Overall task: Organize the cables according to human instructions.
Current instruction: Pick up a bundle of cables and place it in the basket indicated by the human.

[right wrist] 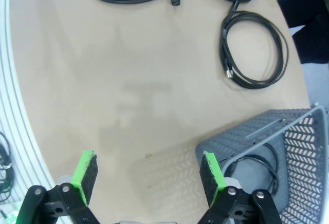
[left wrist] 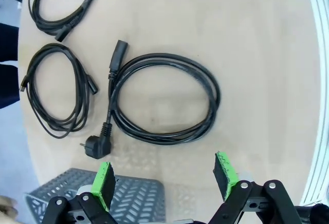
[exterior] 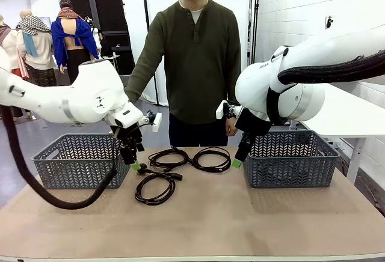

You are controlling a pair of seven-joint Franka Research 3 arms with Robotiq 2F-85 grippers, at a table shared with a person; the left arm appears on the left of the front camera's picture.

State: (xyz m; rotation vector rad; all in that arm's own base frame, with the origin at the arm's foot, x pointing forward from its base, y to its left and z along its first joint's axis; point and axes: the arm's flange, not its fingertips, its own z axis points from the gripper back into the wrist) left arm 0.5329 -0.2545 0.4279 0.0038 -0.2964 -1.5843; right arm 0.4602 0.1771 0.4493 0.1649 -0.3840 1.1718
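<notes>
A wide tan table (exterior: 252, 220) fills the space, and the person (exterior: 195, 57) in an olive shirt stands at its far edge, facing across. The left arm (exterior: 90, 97) bends in from one side and the right arm (exterior: 283, 88) from the other, both angled down toward the middle. A grey basket sits at each end: the left basket (exterior: 72, 169) under the left arm, the right basket (exterior: 289, 172) under the right arm. Three cables lie coiled on the bare top between the baskets. The near cable (exterior: 157, 188) is the closest to the robot. The middle cable (exterior: 168, 158) and the far cable (exterior: 212, 159) rest side by side nearer the person, their loops touching. A fourth cable (right wrist: 259, 157) lies inside the right basket. The left gripper (exterior: 135, 166) hangs just beside the near cable's plug, at the left basket's inner corner, jaws spread wide with nothing between them. The right gripper (exterior: 236, 163) hangs at the right basket's inner corner, likewise released and empty.
</notes>
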